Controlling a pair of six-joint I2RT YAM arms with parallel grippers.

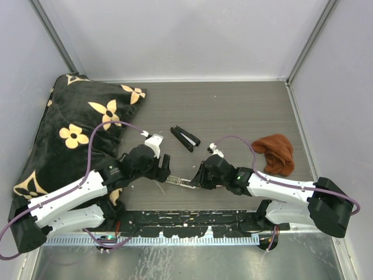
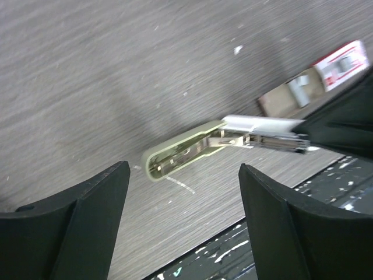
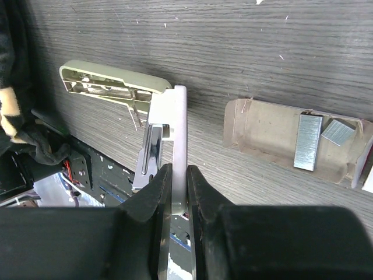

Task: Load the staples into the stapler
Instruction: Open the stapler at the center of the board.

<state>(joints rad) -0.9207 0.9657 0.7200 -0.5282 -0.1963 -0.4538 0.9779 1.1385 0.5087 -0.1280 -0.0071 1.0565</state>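
At the near edge of the table (image 1: 233, 111), my two grippers face each other over the stapler (image 3: 175, 116). My right gripper (image 3: 179, 172) is pressed together on the stapler's pale arm, holding it end-on. My right wrist view shows what the others miss. The cream-green lid is swung out to the left, and the chrome rail lies bare just beside my fingers. The staples (image 3: 307, 142) lie in the open box (image 3: 262, 131) on the table to the right, apart from the stapler: one long strip with a shorter piece beside it. My left gripper (image 2: 183, 170) is spread wide and holds nothing. Its view looks down at the lid's rounded end between the fingers, and only there do I see more than an edge of the box's red-and-white sleeve (image 2: 344, 61), its print too blurred to read. The top view takes in the black pillow (image 1: 76, 134) with cream flowers on the left, a brown cloth (image 1: 275, 153) on the right and a small black tool (image 1: 185, 138) farther back. In that view my right gripper hides the box and staples.
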